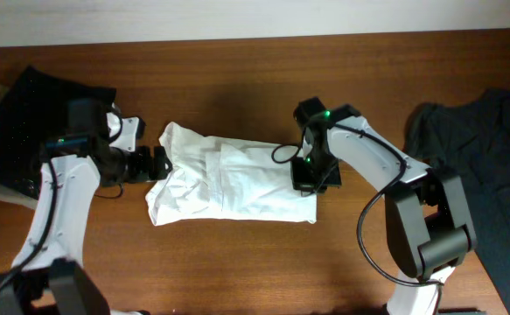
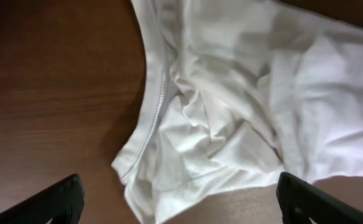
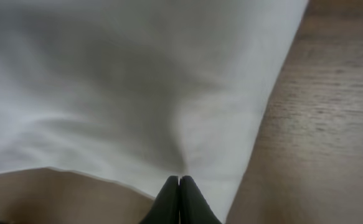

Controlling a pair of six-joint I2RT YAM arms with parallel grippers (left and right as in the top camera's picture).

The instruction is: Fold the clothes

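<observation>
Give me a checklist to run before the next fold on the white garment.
1. Right gripper shut on the edge of the white garment: ok.
2. Left gripper has a grip: not ok. It is open and the cloth lies ahead of its fingers, ungrasped.
3. Garment lying flat: not ok. Its left end is bunched and wrinkled.
4. Dark shirt on the right is apart from the white garment: ok.
5. How many layers the right gripper pinches: cannot tell.
</observation>
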